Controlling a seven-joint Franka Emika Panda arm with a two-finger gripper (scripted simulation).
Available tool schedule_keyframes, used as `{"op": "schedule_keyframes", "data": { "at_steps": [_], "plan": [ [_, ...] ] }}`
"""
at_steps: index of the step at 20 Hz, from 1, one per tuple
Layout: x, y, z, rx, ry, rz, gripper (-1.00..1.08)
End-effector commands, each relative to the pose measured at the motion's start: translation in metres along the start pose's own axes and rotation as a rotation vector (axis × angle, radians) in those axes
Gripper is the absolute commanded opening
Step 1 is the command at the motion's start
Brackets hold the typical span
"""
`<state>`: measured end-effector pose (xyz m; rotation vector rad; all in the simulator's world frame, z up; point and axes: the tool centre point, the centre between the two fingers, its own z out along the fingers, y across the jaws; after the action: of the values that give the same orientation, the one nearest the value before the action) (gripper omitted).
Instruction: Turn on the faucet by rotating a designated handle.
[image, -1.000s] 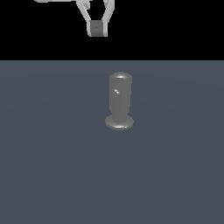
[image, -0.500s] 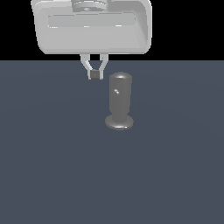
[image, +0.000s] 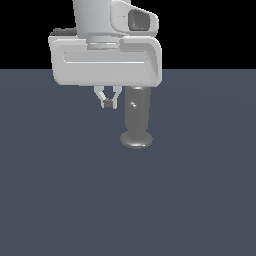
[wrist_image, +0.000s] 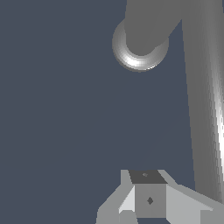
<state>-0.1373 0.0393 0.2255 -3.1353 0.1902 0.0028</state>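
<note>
The gripper (image: 108, 103) is seen clenched, its two fingers drawn together at the tips with nothing held between them; in the wrist view the gripper (wrist_image: 148, 199) shows its pads pressed together around a dark square face. It is hung below the broad white-grey hand of the arm (image: 106, 60), which fills the upper part of the exterior view. The faucet (image: 136, 120) is found just beside the gripper, on the exterior view's right, apart from it and not touched; its top is hidden behind the hand, while its flared foot is set on the dark blue-grey floor (image: 125, 210). In the wrist view the faucet (wrist_image: 141, 39) is seen from above, its foot ringed by a bright rim, and the handle (wrist_image: 203, 100) is shown as a long grey rod running past the gripper's side. The rod is not touched by the fingers
</note>
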Motion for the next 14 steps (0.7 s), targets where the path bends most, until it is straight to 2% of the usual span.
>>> {"op": "schedule_keyframes", "data": {
  "at_steps": [1, 14],
  "plan": [
    [0.0031, -0.0012, 0.0050, 0.000, 0.002, 0.003, -1.00],
    [0.0053, 0.0044, 0.0055, 0.000, 0.002, 0.004, -1.00]
  ]
}}
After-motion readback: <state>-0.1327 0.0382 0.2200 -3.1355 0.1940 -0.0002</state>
